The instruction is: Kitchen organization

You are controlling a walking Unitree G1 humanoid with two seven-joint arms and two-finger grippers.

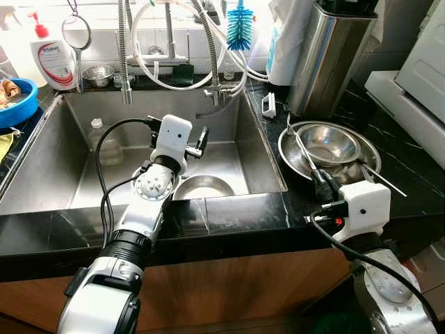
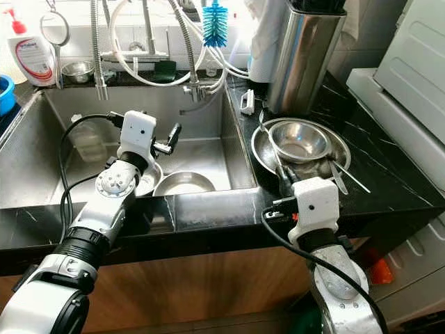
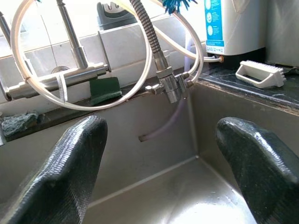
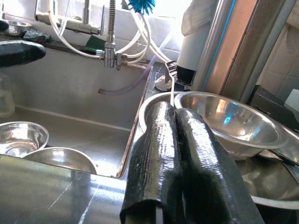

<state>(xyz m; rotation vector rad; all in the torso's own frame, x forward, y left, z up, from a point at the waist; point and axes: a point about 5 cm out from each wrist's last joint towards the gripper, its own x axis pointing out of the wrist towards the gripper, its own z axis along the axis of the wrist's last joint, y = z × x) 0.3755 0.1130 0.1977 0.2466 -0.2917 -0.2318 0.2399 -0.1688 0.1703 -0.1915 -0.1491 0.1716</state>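
left eye view looks down on a steel sink (image 1: 62, 174) set in a black counter (image 1: 389, 146). left gripper (image 1: 201, 139) hangs over the basin, its fingers (image 3: 70, 172) spread wide with nothing between them. below it two steel bowls lie on the sink floor: one bowl (image 1: 204, 186) in plain sight, a second (image 4: 18, 137) beside it, partly hidden by the arm. a clear bottle (image 1: 104, 142) stands at the sink's far left.

right gripper (image 2: 284, 182) sits low at the counter's front edge, fingers (image 4: 161, 154) pressed together; a thin metal handle (image 4: 172, 91) rises just past their tips, but i cannot tell whether it is pinched or merely behind them. right beyond it a tray (image 2: 261, 149) holds a nested bowl (image 2: 299, 142) and loose utensils (image 2: 341, 174).

as a judgement, the tidying is at most partway: some steelware is gathered on the counter, while both sink bowls and the bottle are yet to be dealt with. the wide left gripper looks ready for a sink bowl.
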